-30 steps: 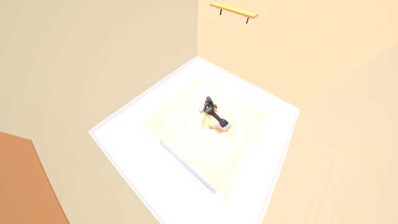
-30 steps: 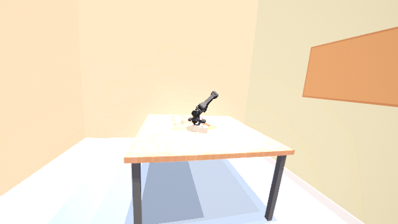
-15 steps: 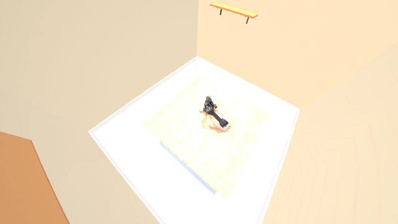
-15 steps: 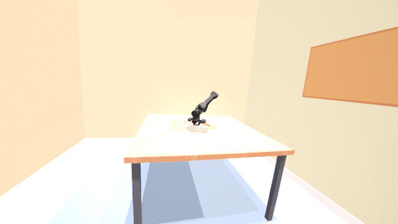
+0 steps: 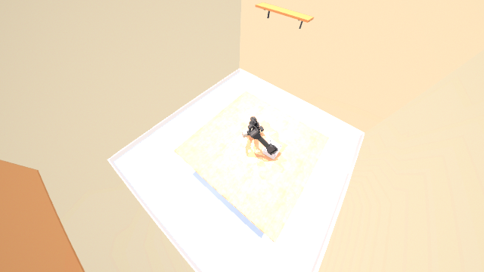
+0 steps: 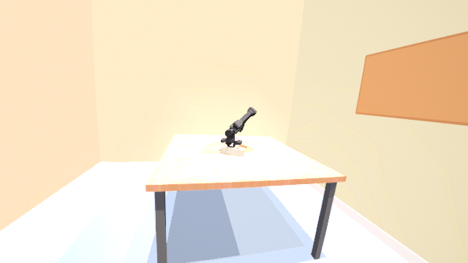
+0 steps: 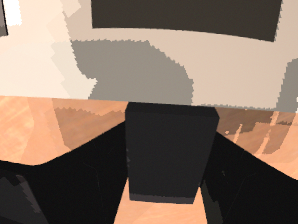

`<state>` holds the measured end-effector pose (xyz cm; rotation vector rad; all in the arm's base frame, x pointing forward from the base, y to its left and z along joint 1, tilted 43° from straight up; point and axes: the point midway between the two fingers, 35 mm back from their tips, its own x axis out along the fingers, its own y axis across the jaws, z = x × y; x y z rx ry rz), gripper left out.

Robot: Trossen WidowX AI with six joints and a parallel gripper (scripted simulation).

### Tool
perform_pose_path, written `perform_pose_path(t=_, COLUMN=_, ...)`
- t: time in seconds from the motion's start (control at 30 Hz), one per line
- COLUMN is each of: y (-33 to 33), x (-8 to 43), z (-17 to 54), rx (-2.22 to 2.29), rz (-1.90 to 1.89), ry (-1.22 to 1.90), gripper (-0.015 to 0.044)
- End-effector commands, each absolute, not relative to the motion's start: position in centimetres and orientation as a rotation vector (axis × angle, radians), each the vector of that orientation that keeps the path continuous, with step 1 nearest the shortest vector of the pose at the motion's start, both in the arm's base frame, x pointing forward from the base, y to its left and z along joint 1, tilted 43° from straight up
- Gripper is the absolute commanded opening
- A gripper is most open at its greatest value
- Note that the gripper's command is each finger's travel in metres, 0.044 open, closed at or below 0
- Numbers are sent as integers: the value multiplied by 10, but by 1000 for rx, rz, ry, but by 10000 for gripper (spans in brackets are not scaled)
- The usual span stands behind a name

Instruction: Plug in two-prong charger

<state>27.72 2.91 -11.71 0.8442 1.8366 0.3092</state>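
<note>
The black charger is held between the two black fingers of my gripper in the wrist view. The gripper is shut on the charger's sides. The pale power strip crosses the top of the wrist view, with a large dark recess in its face. The charger's front end meets the strip's lower edge in that view. The prongs are hidden, so I cannot tell whether they touch or enter an outlet. The outlet slots do not show. In the top and exterior views the charger is too small to make out.
The wooden table carries the black arm, which rises above the strip. A wall shelf and an orange panel are away from the table.
</note>
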Motion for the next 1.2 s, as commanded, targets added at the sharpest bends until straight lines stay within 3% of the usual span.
perform_pose_path(t=0.0, y=28, x=282, z=-118, rx=846, rz=307, ry=1828, gripper=0)
perform_pose_path(t=1.17, y=25, x=294, z=-122, rx=845, rz=307, ry=1827, gripper=0)
